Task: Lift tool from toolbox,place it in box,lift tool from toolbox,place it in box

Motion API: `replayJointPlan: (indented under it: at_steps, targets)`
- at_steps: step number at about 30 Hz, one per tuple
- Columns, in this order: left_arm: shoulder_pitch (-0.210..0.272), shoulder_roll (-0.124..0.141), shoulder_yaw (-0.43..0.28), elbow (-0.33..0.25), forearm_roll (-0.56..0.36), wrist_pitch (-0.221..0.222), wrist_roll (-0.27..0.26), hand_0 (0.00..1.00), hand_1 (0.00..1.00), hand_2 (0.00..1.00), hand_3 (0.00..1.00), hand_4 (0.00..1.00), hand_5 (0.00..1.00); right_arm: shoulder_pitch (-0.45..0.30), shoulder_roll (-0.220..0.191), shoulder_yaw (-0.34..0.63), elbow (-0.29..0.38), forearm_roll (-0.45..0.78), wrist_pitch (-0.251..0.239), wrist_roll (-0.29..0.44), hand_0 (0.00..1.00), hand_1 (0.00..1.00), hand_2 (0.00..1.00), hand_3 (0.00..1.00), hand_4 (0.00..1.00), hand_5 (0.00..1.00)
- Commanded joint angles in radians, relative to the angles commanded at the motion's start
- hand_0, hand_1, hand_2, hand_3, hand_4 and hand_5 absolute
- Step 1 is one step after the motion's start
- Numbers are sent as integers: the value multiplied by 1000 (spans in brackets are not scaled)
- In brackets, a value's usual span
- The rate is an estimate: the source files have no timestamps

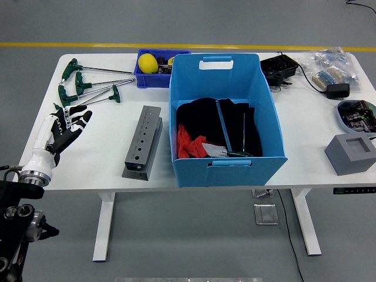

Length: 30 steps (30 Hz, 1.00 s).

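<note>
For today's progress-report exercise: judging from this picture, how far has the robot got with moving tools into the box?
Done: tools with green handles already lie inside the large blue plastic box. In hand: nothing; the left hand is open over the white table's left edge. Left: several green T-handled keys remain on the table, and the small dark-blue bin still holds items.

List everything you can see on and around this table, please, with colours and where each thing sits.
table: one, white, across the middle of the view
big box: one, light blue, centre, holding dark cloth, red cloth and slim tools
small bin: one, dark blue, far side left of the big box, with a yellow ball
T-handle tools: several, green handles, far left
perforated metal holder: one, grey, left of the big box
foam block: one, grey, right edge
round dish: one, right edge
black charger and bags: far right corner
left robot hand: one, black-and-white, open, left edge
</note>
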Motion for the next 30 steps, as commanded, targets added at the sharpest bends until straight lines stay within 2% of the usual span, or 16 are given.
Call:
replayJointPlan:
  at_steps: [14,30]
  targets:
    - [-14,-9,-34,-13,-4,-11,-6,747,750,819,680,813,552,13,-6,-25,0,30,-8,7,672,663,751,609,862,729]
    - [-17,-12,-40,-24,20,-12,-12,748,743,818,685,805,573,19,-9,-45,0,59,-12,16,668,661,748,603,851,717]
